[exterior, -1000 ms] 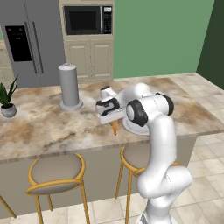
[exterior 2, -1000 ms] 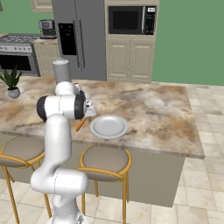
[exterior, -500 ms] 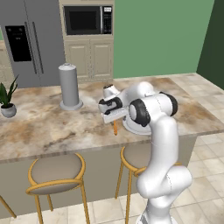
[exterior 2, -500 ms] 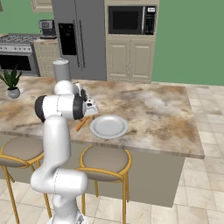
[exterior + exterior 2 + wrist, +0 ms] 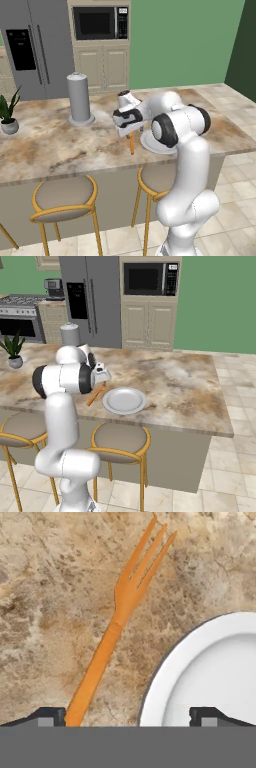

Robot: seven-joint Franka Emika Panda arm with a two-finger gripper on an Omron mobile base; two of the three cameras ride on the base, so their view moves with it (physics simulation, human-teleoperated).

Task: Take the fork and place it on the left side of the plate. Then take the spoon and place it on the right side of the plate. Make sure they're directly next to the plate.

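The orange fork (image 5: 115, 632) lies flat on the marble counter, just left of the grey-white plate (image 5: 210, 672), its tines pointing away from the counter's front edge. A narrow strip of counter separates fork and plate. My gripper (image 5: 128, 716) hovers open over the fork's handle end and the plate's left rim, holding nothing. In the left base view the gripper (image 5: 125, 129) hangs above the fork (image 5: 131, 145), beside the plate (image 5: 149, 145). From the right base view the fork (image 5: 96, 394) sits left of the plate (image 5: 124, 400), under the gripper (image 5: 102, 376). The spoon is not in view.
A tall grey canister (image 5: 80, 99) stands on the counter to the left, and a small potted plant (image 5: 9, 117) farther left. The counter's front edge runs just below the fork, with round stools (image 5: 65, 195) under it. Bare marble (image 5: 180, 381) stretches right of the plate.
The jaws have opened wide and the fork now lies free on the counter beside the plate. The arm has lifted the gripper away from the fork.
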